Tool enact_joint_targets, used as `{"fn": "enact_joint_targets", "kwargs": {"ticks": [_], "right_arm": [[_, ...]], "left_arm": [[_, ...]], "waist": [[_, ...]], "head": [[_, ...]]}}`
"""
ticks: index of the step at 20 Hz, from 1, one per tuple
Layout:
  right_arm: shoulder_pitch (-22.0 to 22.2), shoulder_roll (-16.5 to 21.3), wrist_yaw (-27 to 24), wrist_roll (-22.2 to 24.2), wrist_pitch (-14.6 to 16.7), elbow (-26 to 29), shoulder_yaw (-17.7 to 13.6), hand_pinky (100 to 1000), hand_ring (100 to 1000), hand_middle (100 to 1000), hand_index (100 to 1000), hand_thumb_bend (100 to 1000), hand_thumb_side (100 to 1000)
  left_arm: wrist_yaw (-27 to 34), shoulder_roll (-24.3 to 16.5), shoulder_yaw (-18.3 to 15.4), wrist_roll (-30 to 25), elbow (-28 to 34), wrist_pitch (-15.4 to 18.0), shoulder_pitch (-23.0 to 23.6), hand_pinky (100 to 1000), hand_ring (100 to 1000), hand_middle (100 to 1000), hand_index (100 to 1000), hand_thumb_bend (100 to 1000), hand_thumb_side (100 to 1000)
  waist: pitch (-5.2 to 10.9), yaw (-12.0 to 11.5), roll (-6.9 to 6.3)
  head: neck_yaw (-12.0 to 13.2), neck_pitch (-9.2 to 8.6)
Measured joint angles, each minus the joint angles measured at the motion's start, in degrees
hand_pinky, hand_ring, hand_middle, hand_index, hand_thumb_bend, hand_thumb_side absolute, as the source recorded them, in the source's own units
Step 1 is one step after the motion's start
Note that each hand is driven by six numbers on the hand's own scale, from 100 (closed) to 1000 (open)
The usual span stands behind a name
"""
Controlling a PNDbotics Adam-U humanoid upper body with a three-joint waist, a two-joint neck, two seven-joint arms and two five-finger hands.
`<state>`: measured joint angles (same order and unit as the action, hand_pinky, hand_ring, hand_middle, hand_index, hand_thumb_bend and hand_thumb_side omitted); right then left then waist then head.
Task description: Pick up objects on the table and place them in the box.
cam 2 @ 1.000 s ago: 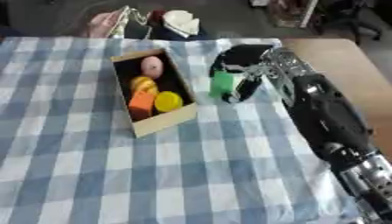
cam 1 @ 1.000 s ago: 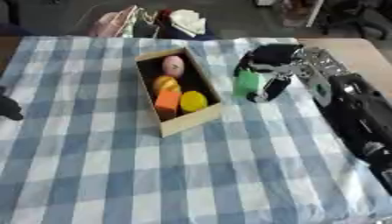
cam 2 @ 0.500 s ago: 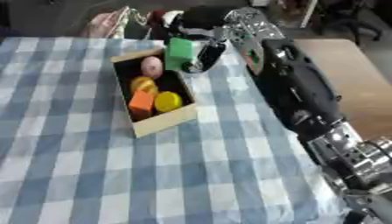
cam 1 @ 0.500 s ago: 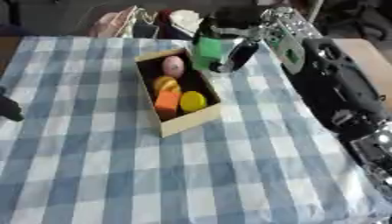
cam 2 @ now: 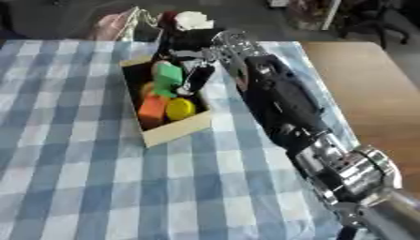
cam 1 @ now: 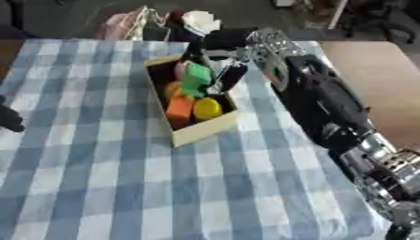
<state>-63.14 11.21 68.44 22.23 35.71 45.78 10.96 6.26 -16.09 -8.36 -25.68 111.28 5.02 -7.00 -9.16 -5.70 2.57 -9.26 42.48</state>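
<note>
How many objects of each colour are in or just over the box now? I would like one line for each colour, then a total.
Green block, let go by the right hand over the box: 1
Orange block: 1
Yellow round object: 1
Yellow-orange object, partly hidden: 1
Pink object, mostly hidden: 1
Total: 5

Table point(cam 1: 369, 70), blue checked cloth point(cam 1: 98, 178), open box point(cam 1: 197, 133) on it

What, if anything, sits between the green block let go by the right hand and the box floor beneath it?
The green block, let go by the right hand, is dropping into the box. Beneath it lie an orange piece and a yellow one.
</note>
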Motion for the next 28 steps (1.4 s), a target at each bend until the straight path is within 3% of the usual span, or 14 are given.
{"fn": "enact_joint_targets", "kwargs": {"ticks": [5,9,14,20,28], "right_arm": [[0.2,0.0,2.1,-2.3,-0.4,-0.2,-0.7,791,785,884,943,275,459],[1.5,1.2,-2.8,-3.8,-0.3,2.2,-1.0,772,753,842,936,132,347],[5.3,5.0,-18.1,-3.2,-1.2,10.7,-0.5,750,715,799,929,100,281],[13.8,9.4,-38.6,-2.8,-7.5,24.2,-1.0,716,653,750,914,100,281],[28.1,10.8,-59.5,-7.5,-17.6,41.8,-4.8,686,599,683,881,100,448]], "left_arm": [[0.0,0.0,0.0,-0.1,0.0,-0.1,0.0,777,591,602,795,100,609],[0.0,0.0,0.0,-0.1,0.0,-0.1,0.0,777,591,602,795,100,610],[0.0,0.0,0.0,0.2,0.0,-0.1,0.0,776,591,602,795,100,607],[0.0,0.0,-0.2,0.9,-0.1,-0.2,0.0,775,591,602,794,100,608],[-0.2,0.4,-0.5,1.7,-0.6,-0.3,0.0,773,589,599,792,100,614]], "waist": [[0.0,0.0,0.02],[0.0,0.1,0.02],[0.0,0.4,0.02],[0.0,0.7,0.02],[0.0,1.4,0.02]], "head": [[0.0,0.0],[0.1,0.0],[0.6,0.0],[1.3,-0.02],[2.2,-0.2]]}}
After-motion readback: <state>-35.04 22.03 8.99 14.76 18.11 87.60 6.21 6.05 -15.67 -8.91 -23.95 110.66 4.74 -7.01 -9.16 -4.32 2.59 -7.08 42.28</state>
